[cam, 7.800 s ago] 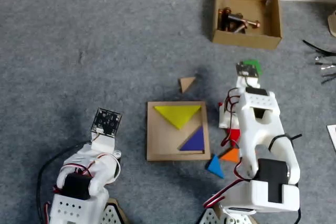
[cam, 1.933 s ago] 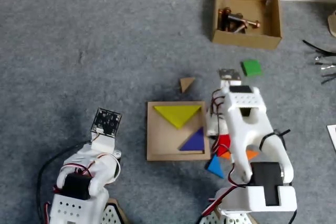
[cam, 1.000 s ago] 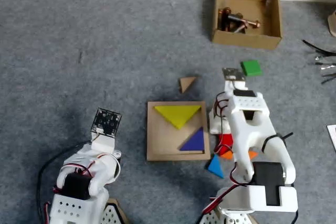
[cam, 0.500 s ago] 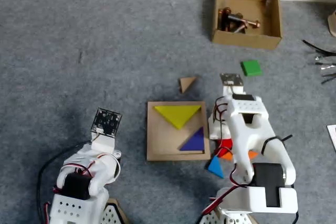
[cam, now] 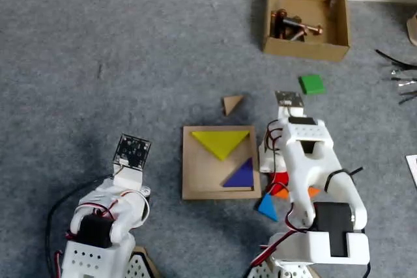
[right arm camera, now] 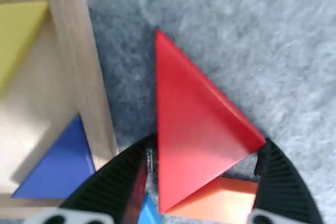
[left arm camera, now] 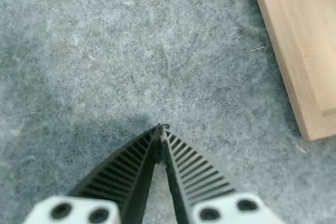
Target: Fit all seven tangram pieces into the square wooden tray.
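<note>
The square wooden tray (cam: 195,185) holds a yellow triangle (cam: 220,141) and a dark blue triangle (cam: 240,175). To its right lie a red triangle (cam: 279,177), an orange piece (cam: 283,193) and a light blue triangle (cam: 266,205). A small wooden triangle (cam: 231,103) and a green square (cam: 311,84) lie farther back. My right gripper (right arm camera: 202,166) is open low over the red triangle (right arm camera: 199,124), one finger at each side and close to its edges. The orange piece (right arm camera: 220,203) shows just under it. My left gripper (left arm camera: 160,127) is shut over bare carpet beside the tray's edge (left arm camera: 294,66).
A cardboard box (cam: 306,17) with metal parts stands at the back right. Cables (cam: 397,73) lie at the right edge. Grey carpet covers the table, with open room to the left and behind the tray.
My right gripper moved a little left over the red triangle and has barely shifted over the last second. The left arm has kept still.
</note>
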Action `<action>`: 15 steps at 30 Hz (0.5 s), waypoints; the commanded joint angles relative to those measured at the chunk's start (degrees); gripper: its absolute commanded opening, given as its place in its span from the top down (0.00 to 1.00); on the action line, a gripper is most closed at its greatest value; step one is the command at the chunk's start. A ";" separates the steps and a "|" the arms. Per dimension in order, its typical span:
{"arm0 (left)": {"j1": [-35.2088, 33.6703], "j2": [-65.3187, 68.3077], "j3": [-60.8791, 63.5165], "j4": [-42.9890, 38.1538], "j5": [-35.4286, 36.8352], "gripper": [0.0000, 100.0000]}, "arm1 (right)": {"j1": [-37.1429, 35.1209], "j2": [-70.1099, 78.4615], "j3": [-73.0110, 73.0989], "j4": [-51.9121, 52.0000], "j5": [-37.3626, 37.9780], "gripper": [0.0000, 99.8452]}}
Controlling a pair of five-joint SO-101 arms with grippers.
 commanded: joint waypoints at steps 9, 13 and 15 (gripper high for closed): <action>0.84 -0.22 1.10 0.26 0.35 0.99 | 0.66 -1.10 0.04 -5.23 -0.18 0.72; 0.84 -0.22 1.10 0.26 0.35 0.99 | 0.75 -1.54 -0.22 -5.23 3.16 0.72; 0.84 -0.22 1.10 0.26 0.35 0.99 | 0.75 -1.54 -0.22 -5.23 5.19 0.72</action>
